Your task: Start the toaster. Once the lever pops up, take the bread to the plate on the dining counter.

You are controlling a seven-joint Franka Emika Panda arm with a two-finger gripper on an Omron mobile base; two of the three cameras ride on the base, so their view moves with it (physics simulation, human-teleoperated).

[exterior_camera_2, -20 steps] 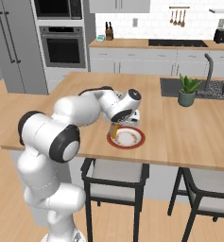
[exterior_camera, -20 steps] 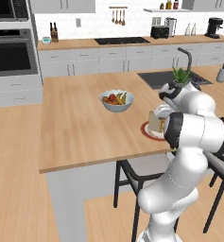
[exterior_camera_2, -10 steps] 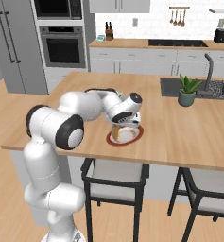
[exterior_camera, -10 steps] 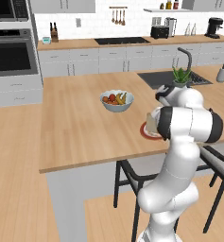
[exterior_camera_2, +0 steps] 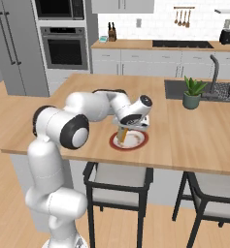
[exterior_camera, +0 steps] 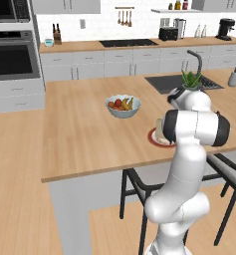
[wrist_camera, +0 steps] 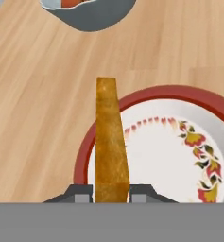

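We're at the delivery step: the gripper (wrist_camera: 111, 193) has the bread (wrist_camera: 111, 146) pinched edge-on between its two dark tips, the slice held upright with its crust facing the hand camera. From the right base view the slice (exterior_camera_2: 123, 135) hangs just over the near-left part of the plate (exterior_camera_2: 137, 144), low above the dining counter (exterior_camera_2: 194, 135); whether its bottom edge already touches the plate I can't quite tell from here. The toasting part looks done, since the bread is out here while the toaster (exterior_camera: 168, 34) sits far off on the back counter.

Next move, as I judge it: ease the slice down toward the white centre, tip it flat, then part the fingers and lift clear without dragging it off the red rim.

Count: one slice of bread, one plate, one toaster, one fruit bowl (exterior_camera: 122, 106), one potted plant (exterior_camera_2: 192, 92), two stools.
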